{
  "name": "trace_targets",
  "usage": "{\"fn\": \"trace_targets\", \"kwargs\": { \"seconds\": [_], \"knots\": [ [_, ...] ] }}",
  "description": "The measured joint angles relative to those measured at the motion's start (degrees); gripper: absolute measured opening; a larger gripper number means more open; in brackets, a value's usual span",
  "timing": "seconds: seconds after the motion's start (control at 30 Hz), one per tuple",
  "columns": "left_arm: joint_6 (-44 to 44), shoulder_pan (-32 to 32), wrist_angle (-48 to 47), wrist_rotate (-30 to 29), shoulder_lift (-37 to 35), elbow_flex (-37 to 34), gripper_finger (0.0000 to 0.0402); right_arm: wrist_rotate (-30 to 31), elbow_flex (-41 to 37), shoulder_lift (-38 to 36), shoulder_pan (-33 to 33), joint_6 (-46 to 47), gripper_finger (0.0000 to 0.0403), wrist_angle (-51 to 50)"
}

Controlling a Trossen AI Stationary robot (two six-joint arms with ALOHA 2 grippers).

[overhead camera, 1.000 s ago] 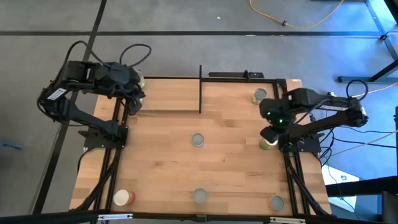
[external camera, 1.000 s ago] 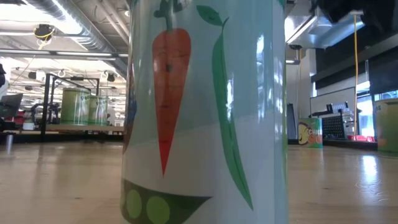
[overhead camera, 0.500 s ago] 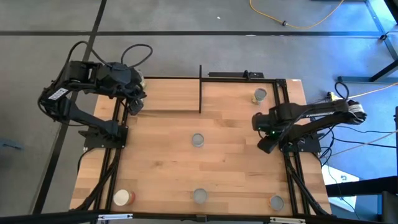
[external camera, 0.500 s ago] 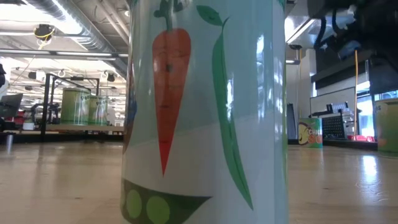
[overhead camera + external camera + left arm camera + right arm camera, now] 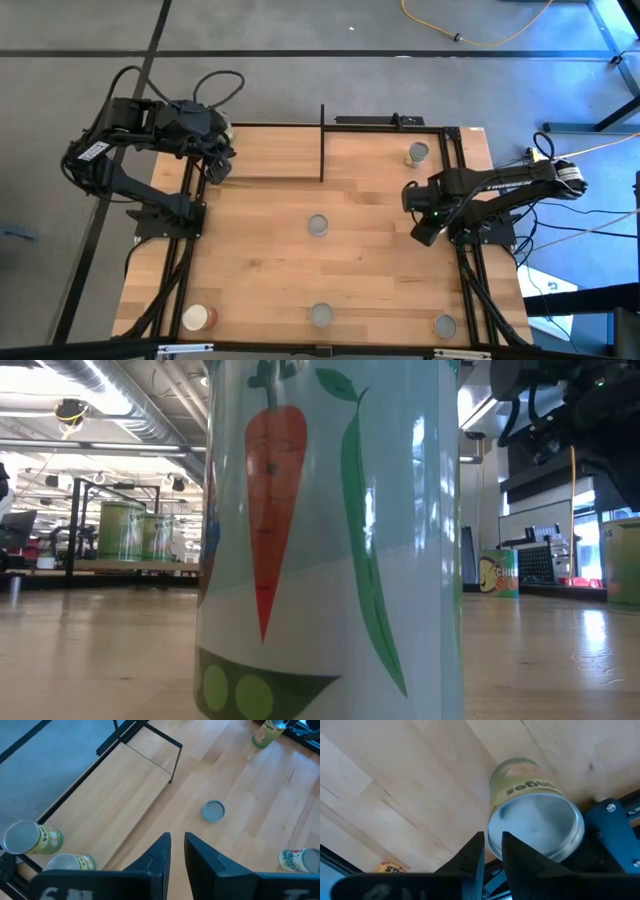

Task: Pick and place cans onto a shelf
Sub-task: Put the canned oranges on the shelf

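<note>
The small light-wood shelf framed in thin black rods (image 5: 265, 165) seems to carry two green-yellow tins (image 5: 31, 838) at the end by the left gripper (image 5: 177, 837), which is narrow and empty. Well off the shelf, five silver-topped cans (image 5: 318, 225) wait, and the right gripper (image 5: 490, 837), narrow and empty, hovers over a yellow-labelled can (image 5: 535, 820); most of the task looks undone

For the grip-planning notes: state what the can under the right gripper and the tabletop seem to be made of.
Can under the right gripper: apparently metal, with a dull silvery round end and raised rim; its side carries a glossy yellow-green printed label, paper or film unclear.
Tabletop: light wood in jointed strips with visible grain, smooth and faintly sheened.
</note>
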Motion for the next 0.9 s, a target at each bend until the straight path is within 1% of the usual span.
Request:
{"fn": "trace_targets", "kwargs": {
  "seconds": [0.07,0.4,0.67,0.9],
  "knots": [
    [0.00,-0.02,0.00,0.02,0.00,0.00,0.0047,0.83,0.00,0.35,0.00,0.02,0.0068,0.58],
    [0.02,0.00,0.00,0.00,0.00,0.00,0.0047,0.97,0.00,3.32,0.00,0.24,0.0068,0.96],
    [0.03,-0.02,0.00,0.04,0.00,0.00,0.0047,3.20,0.14,5.98,0.00,0.42,0.0068,1.67],
    [0.04,-0.02,0.00,0.15,0.00,0.00,0.0047,3.60,0.24,6.68,0.00,3.09,0.0068,1.65]
  ]
}}
